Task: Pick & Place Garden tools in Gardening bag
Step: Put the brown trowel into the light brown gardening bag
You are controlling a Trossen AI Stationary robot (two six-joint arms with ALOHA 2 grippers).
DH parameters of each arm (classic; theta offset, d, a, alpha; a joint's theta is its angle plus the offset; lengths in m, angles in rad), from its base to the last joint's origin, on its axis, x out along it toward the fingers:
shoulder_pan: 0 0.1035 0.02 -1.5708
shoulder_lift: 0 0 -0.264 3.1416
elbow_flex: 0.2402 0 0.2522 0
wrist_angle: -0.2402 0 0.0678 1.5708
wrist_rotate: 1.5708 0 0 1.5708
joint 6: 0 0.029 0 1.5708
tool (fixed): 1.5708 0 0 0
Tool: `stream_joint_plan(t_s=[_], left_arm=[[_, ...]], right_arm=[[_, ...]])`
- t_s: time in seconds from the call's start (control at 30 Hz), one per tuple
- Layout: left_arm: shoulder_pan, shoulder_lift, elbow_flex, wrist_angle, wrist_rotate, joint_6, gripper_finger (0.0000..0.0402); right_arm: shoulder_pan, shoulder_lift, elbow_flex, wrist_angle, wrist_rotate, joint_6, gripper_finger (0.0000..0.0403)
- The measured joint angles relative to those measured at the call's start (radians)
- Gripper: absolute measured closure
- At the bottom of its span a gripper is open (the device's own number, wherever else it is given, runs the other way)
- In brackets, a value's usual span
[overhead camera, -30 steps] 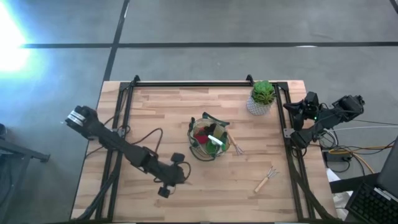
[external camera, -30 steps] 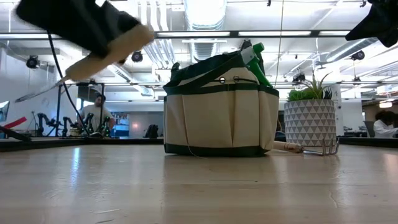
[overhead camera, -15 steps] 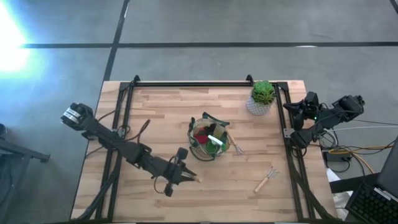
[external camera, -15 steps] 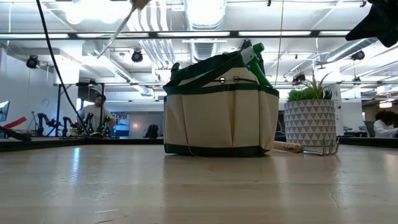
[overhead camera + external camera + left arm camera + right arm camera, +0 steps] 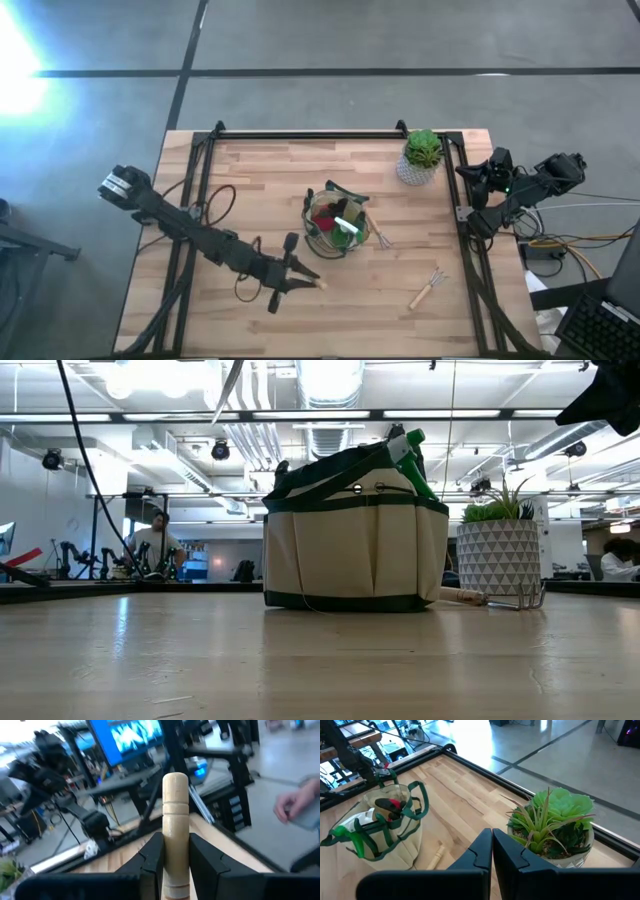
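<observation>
My left gripper (image 5: 303, 282) is in the air near the table's front, left of the gardening bag (image 5: 335, 222), and is shut on a wooden-handled tool (image 5: 175, 815). A grey metal tip (image 5: 229, 388) hangs at the low view's top. The beige bag with green trim (image 5: 350, 550) stands upright and holds a green spray bottle (image 5: 345, 228) and red and dark pieces (image 5: 325, 212). A small fork (image 5: 428, 288) lies on the table to the bag's right. Another wooden-handled tool (image 5: 380, 240) lies against the bag's base. My right gripper (image 5: 492, 842) is shut and empty over the table's right edge. My left gripper pinches the tool's wooden handle (image 5: 175, 852) between its two fingers (image 5: 152, 857). The handle runs along the fingers, and its rounded free end (image 5: 175, 782) sticks out past the fingertips toward the table's right. The tool is lifted clear of the table.
A green plant in a white patterned pot (image 5: 420, 158) stands at the far right corner, close to my right arm (image 5: 520, 185). Black rails (image 5: 310, 135) edge the table. A person's hand (image 5: 297, 805) shows beyond the table in the left wrist view.
My left gripper has risen with the tool, leaving the low view's top, and gone toward the table's right, closer to the bag. It has turned so that the handle's end points toward the right. The bag and the tools on the table have not moved.
</observation>
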Motion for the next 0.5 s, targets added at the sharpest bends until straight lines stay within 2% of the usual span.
stream_joint_plan(t_s=[0.3, 0.5], left_arm=[[0.027, 0.0, -0.168, 0.419, 0.013, -0.003, 0.0332], [0.053, 0.015, -0.235, 0.612, 0.011, -0.025, 0.0332]], right_arm=[[0.0, 0.0, 0.0, 0.0, 0.0, 0.0, 0.0394], [0.0, 0.0, 0.0, 0.0, 0.0, 0.0, 0.0394]])
